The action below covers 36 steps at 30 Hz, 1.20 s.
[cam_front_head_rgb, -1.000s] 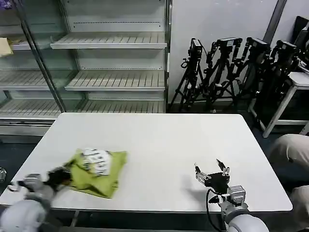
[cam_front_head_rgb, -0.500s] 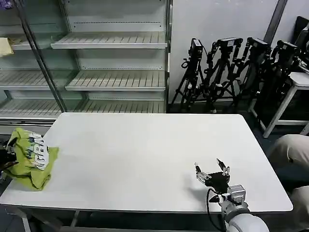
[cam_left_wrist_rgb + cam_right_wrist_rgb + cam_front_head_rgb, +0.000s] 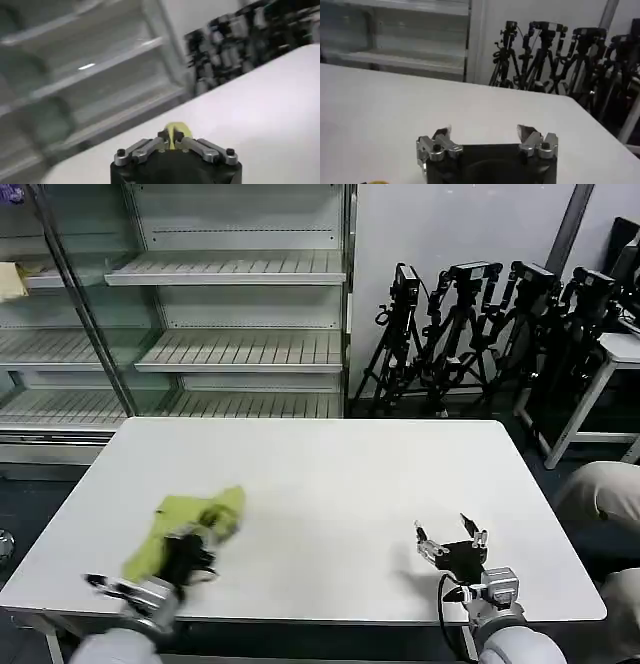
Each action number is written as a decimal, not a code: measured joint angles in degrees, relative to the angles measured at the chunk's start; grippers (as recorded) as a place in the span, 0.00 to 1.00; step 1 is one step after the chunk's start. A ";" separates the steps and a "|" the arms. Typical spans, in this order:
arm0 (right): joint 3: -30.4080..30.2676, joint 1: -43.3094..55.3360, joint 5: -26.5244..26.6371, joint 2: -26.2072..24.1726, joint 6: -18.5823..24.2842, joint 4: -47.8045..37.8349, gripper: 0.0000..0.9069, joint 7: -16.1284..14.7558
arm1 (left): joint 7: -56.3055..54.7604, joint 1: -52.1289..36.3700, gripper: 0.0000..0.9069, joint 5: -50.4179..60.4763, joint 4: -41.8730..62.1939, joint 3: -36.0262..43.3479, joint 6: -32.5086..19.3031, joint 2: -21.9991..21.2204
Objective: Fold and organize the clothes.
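Observation:
The lime yellow-green T-shirt (image 3: 180, 519) is held in the air over the white table (image 3: 330, 484) toward its front left. My left gripper (image 3: 192, 550) sits at the shirt's near edge, shut on a fold of it. In the left wrist view the yellow-green fabric (image 3: 176, 131) is pinched between the closed fingers of my left gripper (image 3: 171, 139). My right gripper (image 3: 452, 539) rests low over the table's front right, open with nothing between its fingers, as the right wrist view also shows of the right gripper (image 3: 485, 134).
Glass-fronted shelving (image 3: 200, 314) stands behind the table on the left. A row of black camera tripods (image 3: 490, 324) lines the wall at the back right. A second white table (image 3: 620, 349) is at the far right edge.
The left gripper swung the shirt out past the table's left edge, then swung it back through the air over the front-left of the table. The white lettering no longer shows. The right gripper shifted slightly right.

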 measured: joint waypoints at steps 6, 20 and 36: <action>1.69 0.78 0.27 -0.33 -0.05 0.17 1.00 -0.14 | -1.29 -3.63 0.01 4.98 2.51 11.16 -0.23 -5.26; 1.63 8.66 0.23 -0.10 0.84 -0.14 1.00 -2.25 | -4.51 -12.98 1.00 3.88 7.26 23.40 1.77 -12.64; -0.05 14.51 -1.02 0.91 1.09 -3.46 1.00 -3.81 | -4.72 -18.12 1.00 -7.75 6.09 21.79 -0.34 -12.59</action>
